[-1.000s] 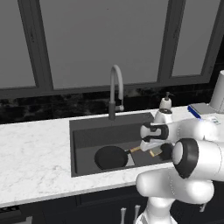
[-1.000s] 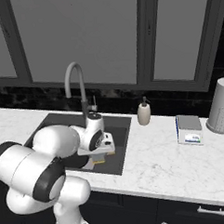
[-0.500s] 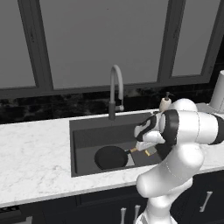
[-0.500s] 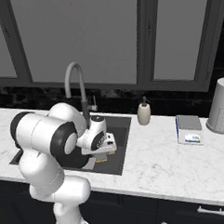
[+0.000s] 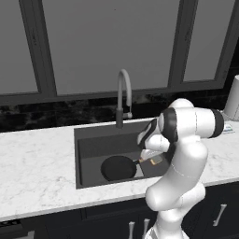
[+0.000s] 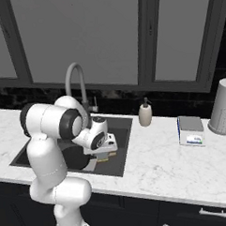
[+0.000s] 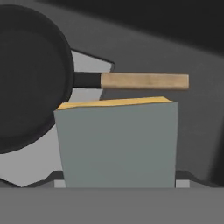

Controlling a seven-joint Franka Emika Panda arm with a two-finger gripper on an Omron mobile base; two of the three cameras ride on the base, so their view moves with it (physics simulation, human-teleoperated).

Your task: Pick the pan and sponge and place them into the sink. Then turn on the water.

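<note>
Now, gripper (image 7: 118, 186): pinching the sponge (image 7: 118, 142) over the sink (image 5: 93, 140).
Pan (image 7: 30, 78): on the sink floor, beside the sponge.

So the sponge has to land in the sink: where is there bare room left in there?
The sink floor is bare along the back, below the tap, and down its left side. The front middle is crowded: the pan sits on the plate, its handle reaching toward the sponge.

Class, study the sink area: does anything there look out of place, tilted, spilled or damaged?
Nothing stands out. The pan lies flat in the sink, partly over the grey plate. The sponge sits in the gripper above the basin. No water runs from the faucet.
</note>
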